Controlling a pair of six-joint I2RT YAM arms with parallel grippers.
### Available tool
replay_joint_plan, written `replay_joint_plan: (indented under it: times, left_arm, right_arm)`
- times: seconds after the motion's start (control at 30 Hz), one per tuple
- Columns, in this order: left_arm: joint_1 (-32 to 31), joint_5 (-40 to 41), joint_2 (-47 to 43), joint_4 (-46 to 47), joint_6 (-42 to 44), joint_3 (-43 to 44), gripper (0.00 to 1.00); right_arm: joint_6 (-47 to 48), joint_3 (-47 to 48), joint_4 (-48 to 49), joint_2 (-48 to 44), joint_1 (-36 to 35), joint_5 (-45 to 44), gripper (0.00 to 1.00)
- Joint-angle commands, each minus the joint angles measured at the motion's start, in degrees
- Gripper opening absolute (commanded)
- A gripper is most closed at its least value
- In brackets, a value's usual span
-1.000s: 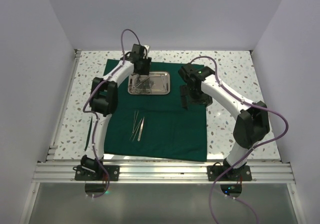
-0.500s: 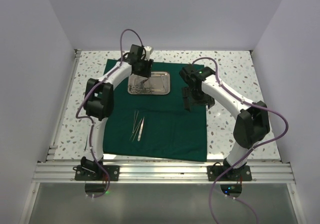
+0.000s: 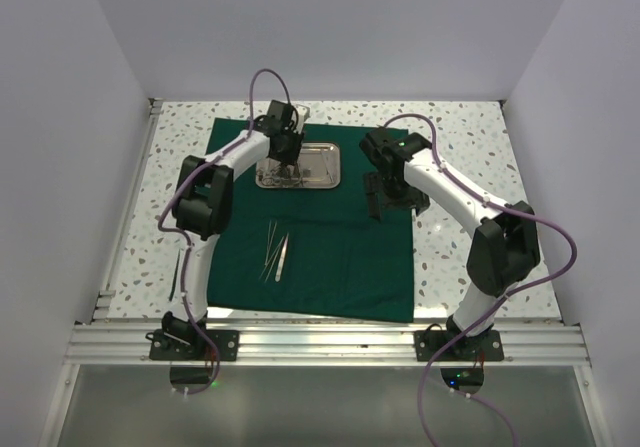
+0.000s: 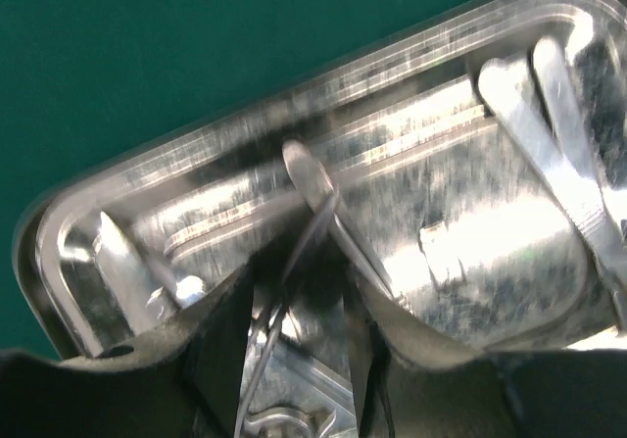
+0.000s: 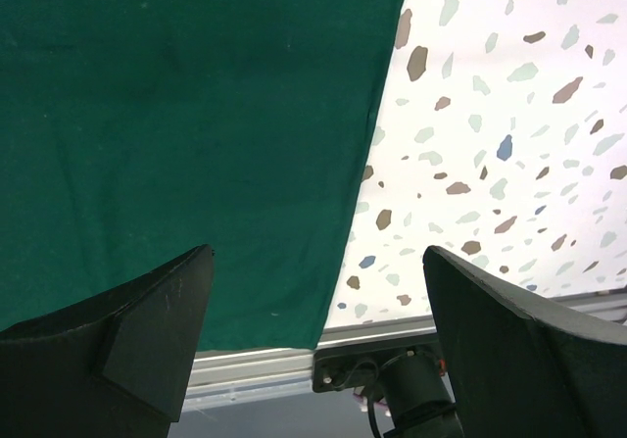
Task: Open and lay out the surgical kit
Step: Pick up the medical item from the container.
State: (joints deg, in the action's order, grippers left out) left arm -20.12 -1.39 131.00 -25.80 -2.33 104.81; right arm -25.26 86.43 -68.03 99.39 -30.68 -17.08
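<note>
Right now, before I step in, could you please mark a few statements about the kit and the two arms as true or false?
1. The green cloth is spread open on the table. True.
2. The steel tray is empty. False: slim instruments lie in it.
3. The left end effector is down at the tray. True; its wrist view shows its fingers reaching into it.
4. The right end effector grips an instrument. False: it is open and empty, above the cloth's right edge.
5. Some loose instruments lie on the cloth, nearer the arm bases than the tray. True.
</note>
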Motion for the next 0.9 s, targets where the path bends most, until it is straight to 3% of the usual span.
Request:
replay_joint_plan:
  times: [0.0, 0.13, 0.27, 0.37, 0.43, 0.47, 0.67, 0.87]
  left_arm:
    - [-0.62, 5.16, 3.47, 0.49, -0.05, 3.11, 0.45]
    - [-0.53, 5.08, 4.18, 0.31, 0.22, 3.12, 0.43]
    - [-0.53, 4.46, 4.35, 0.49, 0.04, 1.54, 0.35]
    - [-0.62, 3.76, 4.09, 1.02, -0.04, 0.13, 0.21]
    - [-0.53, 3.15, 4.17, 1.02, -0.39, 0.30, 0.03]
    - [-0.53, 3.23, 4.18, 0.93, -0.66, 0.65, 0.00]
    - [-0.36, 4.02, 2.42, -0.74, -3.38, 6.27, 0.00]
    - [-0.62, 6.13, -2.14, -7.15, -7.68, 15.94, 0.00]
  right_arm:
    - [0.74, -0.91, 0.44, -0.52, 0.27, -0.14, 0.93]
    - [0.21, -1.88, 0.35, -1.66, 0.35, -0.67, 0.93]
    - [-0.14, -2.50, 0.35, -2.10, 0.62, -0.93, 0.93]
    - [-0.23, -2.50, 0.18, -2.19, 0.79, -1.29, 0.93]
    - [-0.32, -2.58, 0.09, -2.10, 0.97, -1.55, 0.93]
    - [-0.32, -2.59, 0.18, -2.01, 1.06, -1.64, 0.93]
    - [-1.20, -1.18, 0.08, -1.04, 1.14, -0.76, 0.92]
    - [-1.38, -2.76, 2.81, -7.45, 1.06, 1.17, 0.92]
